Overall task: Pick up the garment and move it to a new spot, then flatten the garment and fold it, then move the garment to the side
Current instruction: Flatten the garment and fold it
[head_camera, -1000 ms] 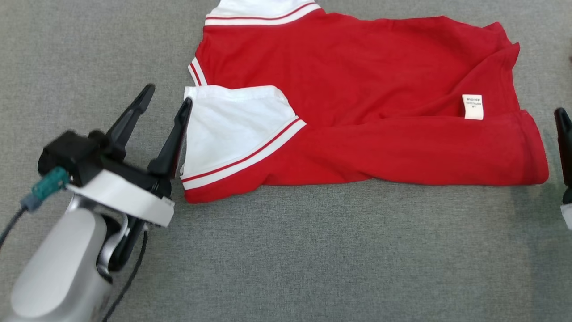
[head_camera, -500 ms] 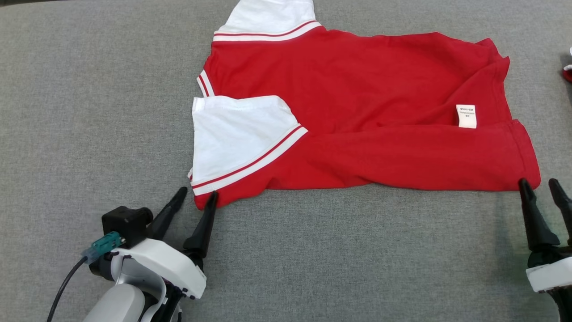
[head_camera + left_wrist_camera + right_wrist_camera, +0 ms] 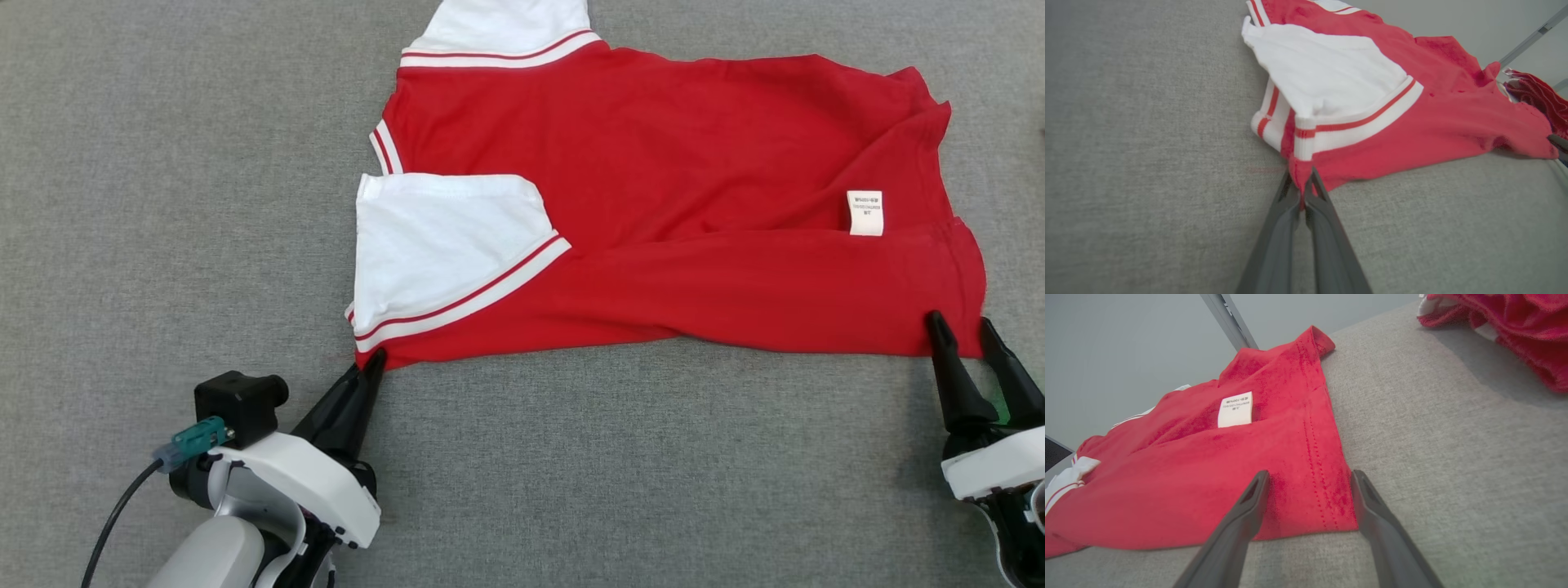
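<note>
The garment is a red shirt with white, red-striped sleeves, lying spread on the grey cloth surface with a white label showing near its right hem. My left gripper is shut on the garment's near left corner, just below the white sleeve. At the near right corner, my right gripper stands open, its two fingers straddling the red hem. The hem lies between the open jaws and rests flat on the surface.
Grey fabric covers the whole work surface. A second bunched red and white cloth lies off to the right beyond the garment's hem. A grey metal post rises behind the surface.
My left gripper has closed on the garment's near left corner. The right gripper has slid forward so that its open fingers now straddle the near right corner. The camera shifted slightly.
</note>
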Controlling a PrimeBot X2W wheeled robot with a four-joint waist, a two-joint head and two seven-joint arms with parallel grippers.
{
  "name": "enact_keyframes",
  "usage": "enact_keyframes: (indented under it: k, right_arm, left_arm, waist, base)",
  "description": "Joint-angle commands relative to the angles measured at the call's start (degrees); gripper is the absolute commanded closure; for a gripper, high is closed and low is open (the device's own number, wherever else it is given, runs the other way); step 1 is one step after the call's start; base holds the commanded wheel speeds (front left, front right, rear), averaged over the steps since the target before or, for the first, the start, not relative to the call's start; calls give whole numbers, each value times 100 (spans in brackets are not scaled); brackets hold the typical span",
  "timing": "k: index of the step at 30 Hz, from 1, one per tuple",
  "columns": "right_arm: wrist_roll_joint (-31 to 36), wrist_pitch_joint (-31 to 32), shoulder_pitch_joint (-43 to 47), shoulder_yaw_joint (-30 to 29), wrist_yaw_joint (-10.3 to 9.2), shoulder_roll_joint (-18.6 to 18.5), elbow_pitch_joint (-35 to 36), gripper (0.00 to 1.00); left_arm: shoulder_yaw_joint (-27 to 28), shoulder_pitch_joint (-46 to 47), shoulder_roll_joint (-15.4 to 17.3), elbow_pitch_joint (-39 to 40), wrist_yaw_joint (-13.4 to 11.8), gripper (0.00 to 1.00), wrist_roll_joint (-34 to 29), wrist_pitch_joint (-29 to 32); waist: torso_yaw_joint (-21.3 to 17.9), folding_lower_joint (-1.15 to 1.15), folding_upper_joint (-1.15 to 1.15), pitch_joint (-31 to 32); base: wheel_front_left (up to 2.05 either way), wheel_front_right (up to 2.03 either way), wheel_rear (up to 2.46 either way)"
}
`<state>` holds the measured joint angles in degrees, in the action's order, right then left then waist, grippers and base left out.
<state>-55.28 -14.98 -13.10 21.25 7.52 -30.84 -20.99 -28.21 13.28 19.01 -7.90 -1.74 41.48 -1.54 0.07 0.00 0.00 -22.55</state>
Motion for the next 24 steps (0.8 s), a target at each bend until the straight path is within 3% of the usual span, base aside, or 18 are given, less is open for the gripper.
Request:
enact_keyframes:
  k: [1, 9, 10, 11, 14, 19, 24]
  right_arm:
    - [-135, -25, -116, 85, -8, -75, -151, 0]
    - [-352, 6, -287, 626, -4, -131, -651, 0]
    - [-393, 16, -293, 778, -4, -133, -653, 61]
    - [-469, 17, -297, 895, -4, -144, -634, 100]
    - [-651, 12, -284, 1114, -4, -292, -529, 100]
    - [-662, -14, 7, 874, -7, -749, -245, 100]
    - [-672, -15, 556, 738, -12, -1118, 59, 100]
  left_arm:
    - [48, 39, 78, 13, 2, 100, -8, -16]
    - [91, 112, 159, 28, -26, 100, 1, -11]
    - [85, 112, 164, 16, -23, 100, 4, -9]
    - [73, 108, 165, 4, -17, 100, 4, -6]
    - [8, 36, 167, 25, 20, 100, 7, 26]
    - [-87, -293, 338, 315, 100, 100, 66, 139]
    - [-120, -740, 561, 811, -4, 100, 130, 283]
  waist:
    - [26, 0, 0, -3]
    - [79, 0, 0, -2]
    - [78, 0, 0, 16]
    - [79, 0, 0, 36]
    - [81, 0, 0, 110]
    - [67, 0, 0, 264]
    - [51, 0, 0, 361]
  base:
    - [0, 0, 0]
    - [0, 0, 0]
    - [0, 0, 0]
    - [0, 0, 0]
    - [0, 0, 0]
    - [0, 0, 0]
    - [0, 0, 0]
